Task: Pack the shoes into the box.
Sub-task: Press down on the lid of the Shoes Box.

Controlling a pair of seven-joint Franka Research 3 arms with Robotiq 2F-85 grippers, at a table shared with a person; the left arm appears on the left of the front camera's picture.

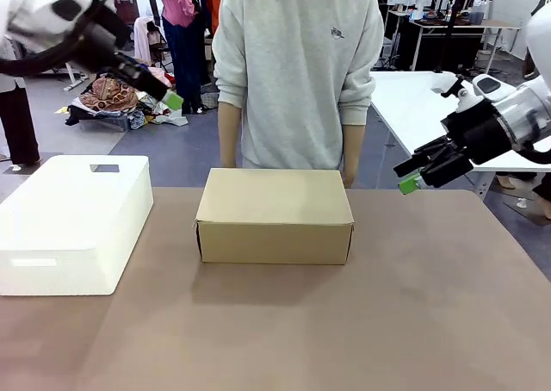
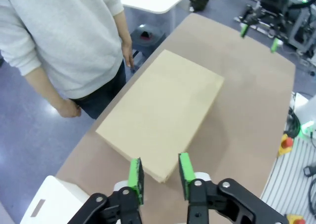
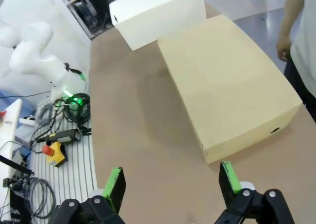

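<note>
The box [image 1: 275, 214] sits shut at mid-table before the person [image 1: 297, 72], the white box [image 1: 73, 221] to its left. My right wrist view shows a small dark slot on the box's end wall. My left gripper [image 2: 159, 173] hangs parted, narrowly; my right gripper [image 3: 172, 182] gapes wide, empty.

Bright even overhead light, soft shadows, sharp focus, wide-angle wrist distortion
</note>
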